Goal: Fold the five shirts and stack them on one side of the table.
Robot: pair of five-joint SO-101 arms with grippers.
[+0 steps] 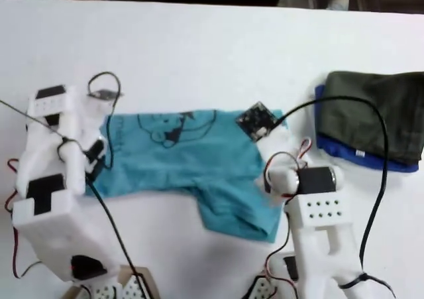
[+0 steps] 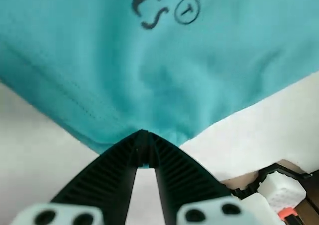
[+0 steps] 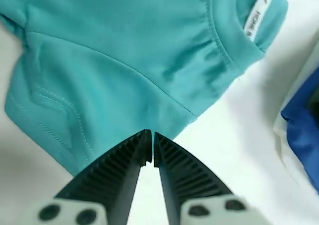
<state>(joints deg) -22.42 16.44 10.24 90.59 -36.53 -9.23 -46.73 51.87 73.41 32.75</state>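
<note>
A teal shirt (image 1: pixel 192 160) with a dark print lies spread across the middle of the white table (image 1: pixel 199 54), one sleeve toward the front. My left gripper (image 1: pixel 99 154) is at the shirt's left edge. In the left wrist view the left gripper (image 2: pixel 144 137) is shut, and the teal shirt (image 2: pixel 174 75) puckers at its tips. My right gripper (image 1: pixel 266 146) is at the shirt's right edge, near the collar. There the right gripper (image 3: pixel 151 137) is shut with its tips at the edge of the teal shirt (image 3: pixel 124 60).
At the right edge of the table a folded dark olive shirt (image 1: pixel 377 117) lies on a folded blue shirt (image 1: pixel 358 150), whose corner (image 3: pixel 304 135) is close to my right gripper. Black cables (image 1: pixel 377 179) loop from both arms. The back edge of the table is bare.
</note>
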